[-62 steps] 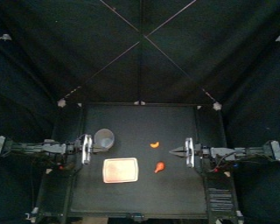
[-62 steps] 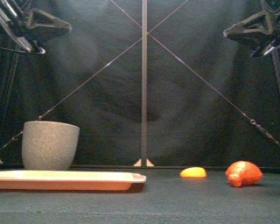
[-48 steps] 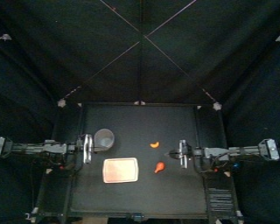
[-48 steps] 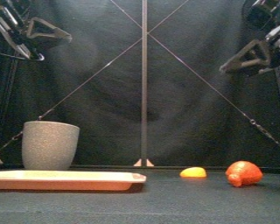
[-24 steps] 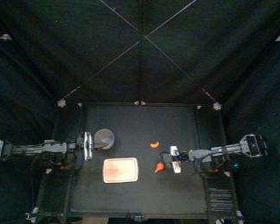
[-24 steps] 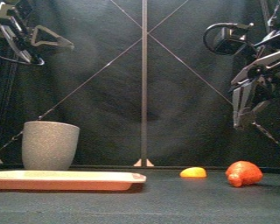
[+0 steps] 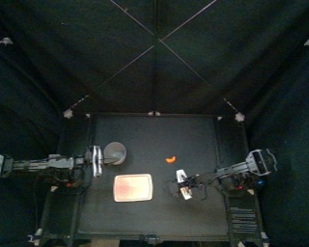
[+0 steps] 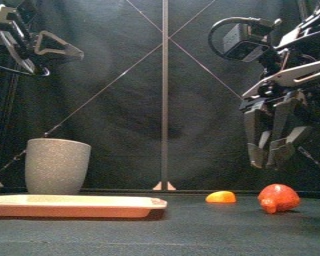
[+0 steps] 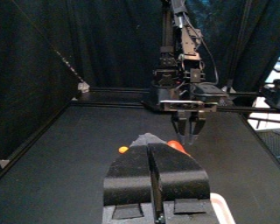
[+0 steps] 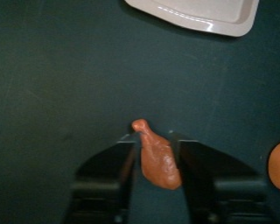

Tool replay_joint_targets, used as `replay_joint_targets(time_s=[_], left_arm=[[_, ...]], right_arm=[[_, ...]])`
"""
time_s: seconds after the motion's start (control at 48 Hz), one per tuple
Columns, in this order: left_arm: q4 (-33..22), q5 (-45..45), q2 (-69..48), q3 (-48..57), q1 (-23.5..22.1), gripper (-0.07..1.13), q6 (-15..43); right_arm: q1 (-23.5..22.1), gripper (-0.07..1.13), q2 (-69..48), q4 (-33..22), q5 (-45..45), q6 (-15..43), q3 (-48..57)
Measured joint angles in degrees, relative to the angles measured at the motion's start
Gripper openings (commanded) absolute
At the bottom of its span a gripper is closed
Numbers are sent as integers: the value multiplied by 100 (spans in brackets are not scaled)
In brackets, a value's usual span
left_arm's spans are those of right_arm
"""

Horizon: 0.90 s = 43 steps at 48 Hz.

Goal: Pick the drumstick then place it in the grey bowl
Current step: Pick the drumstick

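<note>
Right gripper (image 8: 271,158) has swung in from the table's right edge and come down. It now hangs just above the drumstick (image 8: 275,197), jaws partly open, holding nothing. In the right wrist view the drumstick lies on the table between the two jaws, untouched. Grasp looks next: lower, then close. Grey bowl (image 8: 56,165) stands well apart at left, behind the pink tray (image 8: 69,206). Left gripper (image 7: 93,164) rests near the bowl, jaws closed, empty.
</note>
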Motion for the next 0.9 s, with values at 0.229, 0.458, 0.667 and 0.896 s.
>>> replay_joint_targets(time_s=[0.229,0.458,0.667,0.896], left_arm=[[0,0,0,0,0,2,-9],[9,0,0,9,0,2,0],[9,0,0,0,0,2,0],[9,0,0,0,-9,2,0]], right_arm=[[70,93,378,-26,141,-88,-141],[88,92,835,-114,176,-176,-211],[97,82,1002,-62,237,-176,-316],[105,59,1028,-9,281,-193,-308]])
